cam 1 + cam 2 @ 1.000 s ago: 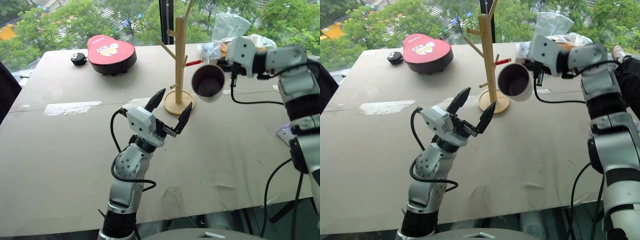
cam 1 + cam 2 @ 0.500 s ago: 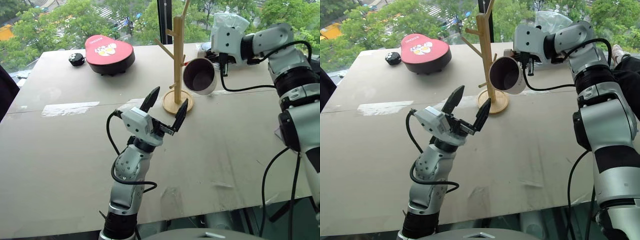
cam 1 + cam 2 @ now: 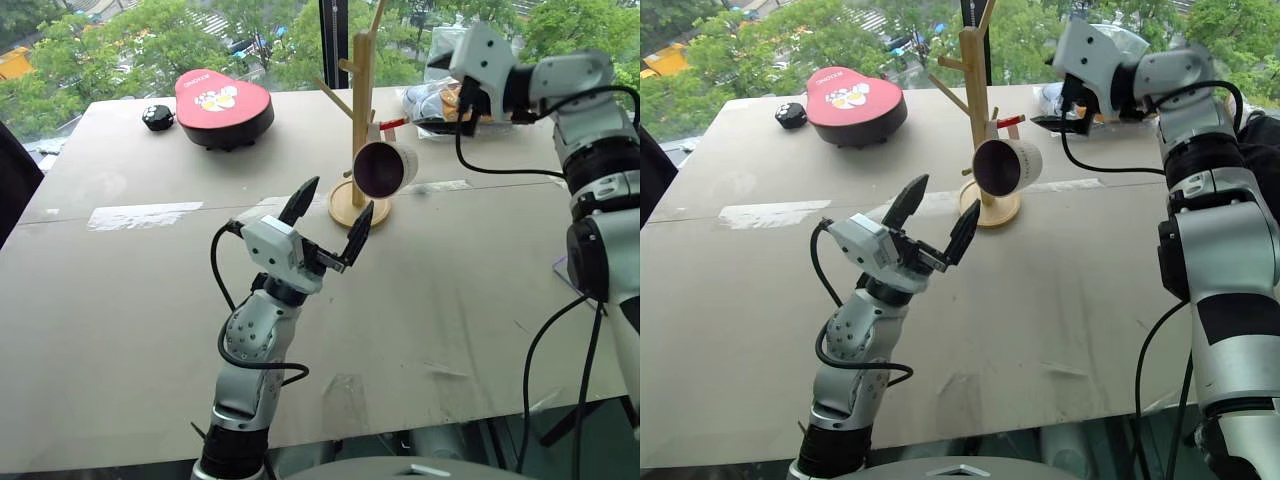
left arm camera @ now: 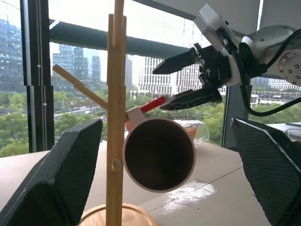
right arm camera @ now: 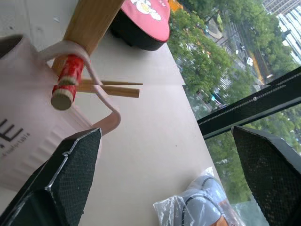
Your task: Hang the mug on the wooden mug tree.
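Bench (image 3: 120,300) first — broad pale board, scuffed, a strip of clear tape on its left part, backed by a tall window with green treetops below. Wooden mug tree (image 3: 359,110) stands toward the far middle on its round disc base, pegs angled upward. Red heart-shaped box (image 3: 222,104) sits far left of it, a crinkled plastic bag (image 3: 1110,45) of stuff far right, a small black round thing (image 3: 157,118) at the far left edge.

Right claw (image 4: 186,79) is spread wide and holds nothing, hanging in the air just beside the tree, close to the mug but apart from it. Left claw (image 3: 330,210) is spread too, empty, raised over the bench in front of the tree's base.

Mug (image 3: 383,167) hangs on the tree — white, dark inside, mouth tipped toward the robot. Its loop handle (image 5: 89,77) is threaded over the red-tipped peg (image 5: 66,84) and the body rests against the pole.

Step in hand, by my reading: release, just done; the hang looks complete. Next move calls for drawing the right claw straight back and clear without brushing the handle or the peg — a nudge could swing the mug off or rock the tree.
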